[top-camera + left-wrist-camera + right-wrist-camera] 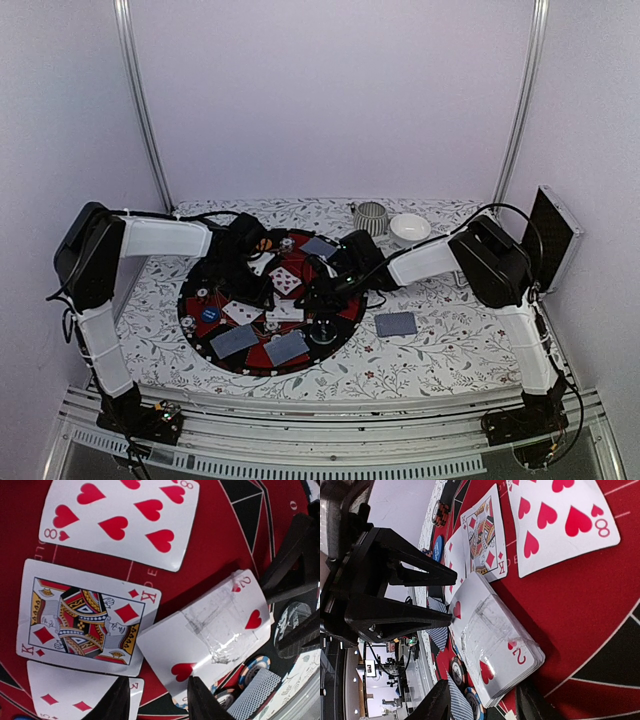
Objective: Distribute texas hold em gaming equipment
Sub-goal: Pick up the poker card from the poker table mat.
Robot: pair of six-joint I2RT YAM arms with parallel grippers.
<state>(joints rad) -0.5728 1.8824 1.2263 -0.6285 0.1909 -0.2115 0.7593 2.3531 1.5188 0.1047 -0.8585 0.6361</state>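
Top external view: both arms reach in over the round red-and-black mat [258, 358] on the flower-patterned table [450, 350], and their ends meet near the mat's centre. A ribbed cup [370, 217] and a white bowl [409, 228] stand side by side at the far edge, off the mat. One face-down card [396, 323] lies alone on the cloth to the right of the mat, and a blue chip [209, 314] sits on the mat's left part.

The wrist views show a squared-up deck [495, 650] lying flat on the red field, with a two of hearts face up on top (a wrinkled clear patch covers its middle). The left gripper [157, 692] hangs at one short end of the deck with its jaws spread. The right gripper [482, 702] hangs at the opposite end, its jaws also apart. From these angles I cannot tell whether any fingertip actually touches the deck.

Just beside the deck lies the king of diamonds [82, 617], face up, with the eight of hearts [120, 517] beyond it, also face up. The two cards are close but not overlapping. A few striped chips [457, 670] rest on the mat near the deck's lower corner, next to another grey-blue card back.
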